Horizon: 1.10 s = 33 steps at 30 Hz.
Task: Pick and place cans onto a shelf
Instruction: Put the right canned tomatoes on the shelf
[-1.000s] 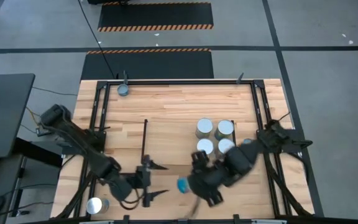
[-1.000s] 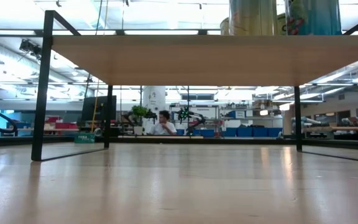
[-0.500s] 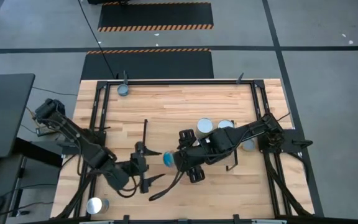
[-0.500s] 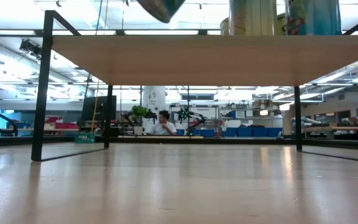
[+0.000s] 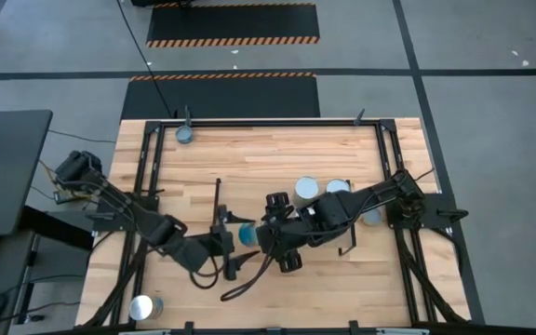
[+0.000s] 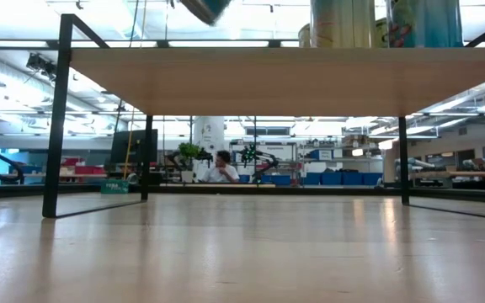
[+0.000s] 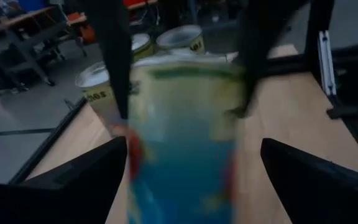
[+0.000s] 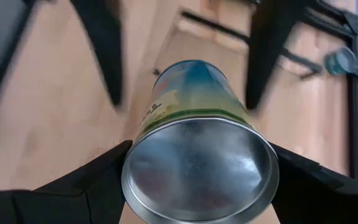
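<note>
Gripper on your right arm (image 5: 254,234) pinches a silver metal can with a blue-and-green label (image 5: 247,234) by its sides, carried tilted above the middle of the light-wood tabletop (image 5: 268,154). Your left gripper (image 5: 234,244) sits spread wide just beside it, fingers either side of the can (likely readying a handover). Four more cans (image 5: 307,190) stand grouped near the right arm, on the low wooden shelf (image 6: 276,76), which the low view confirms.

Blurred can (image 7: 182,134) between spread left gripper (image 7: 188,177) fingers (image 7: 73,180); four cans (image 7: 179,38) behind on shelf
</note>
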Each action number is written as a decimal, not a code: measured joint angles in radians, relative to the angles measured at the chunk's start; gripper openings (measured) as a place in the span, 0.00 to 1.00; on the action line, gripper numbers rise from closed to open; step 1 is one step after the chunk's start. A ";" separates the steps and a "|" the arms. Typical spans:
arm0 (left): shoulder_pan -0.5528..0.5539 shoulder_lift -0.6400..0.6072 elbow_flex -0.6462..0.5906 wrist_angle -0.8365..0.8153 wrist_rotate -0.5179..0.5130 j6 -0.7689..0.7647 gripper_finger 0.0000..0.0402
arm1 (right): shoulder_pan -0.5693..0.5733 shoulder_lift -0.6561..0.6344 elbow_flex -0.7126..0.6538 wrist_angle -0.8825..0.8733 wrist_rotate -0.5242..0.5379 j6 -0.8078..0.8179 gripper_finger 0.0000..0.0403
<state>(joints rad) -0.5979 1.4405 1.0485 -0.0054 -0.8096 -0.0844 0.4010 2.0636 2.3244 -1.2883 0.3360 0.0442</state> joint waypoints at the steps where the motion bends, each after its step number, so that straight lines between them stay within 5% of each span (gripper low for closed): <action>1: 0.012 0.002 0.000 -0.004 0.010 0.004 0.94 | 0.000 0.000 0.001 0.004 -0.015 0.004 0.79; 12: 0.160 0.002 -0.001 -0.002 0.250 0.003 0.94 | -0.041 -0.001 0.001 0.019 -0.044 0.039 0.79; 21: 0.170 0.002 -0.001 -0.005 0.257 0.028 0.94 | -0.057 -0.001 0.001 0.013 -0.070 0.040 0.79; 27: 0.170 0.002 -0.001 -0.005 0.257 0.032 0.93 | -0.062 -0.001 0.001 0.041 -0.093 0.034 0.96; 33: 0.170 0.002 -0.001 -0.010 0.257 0.044 0.80 | -0.063 -0.001 0.001 0.038 -0.093 0.039 0.88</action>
<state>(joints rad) -0.4282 1.4425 1.0477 -0.0153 -0.5529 -0.0402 0.3378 2.0628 2.3250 -1.2499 0.2430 0.0828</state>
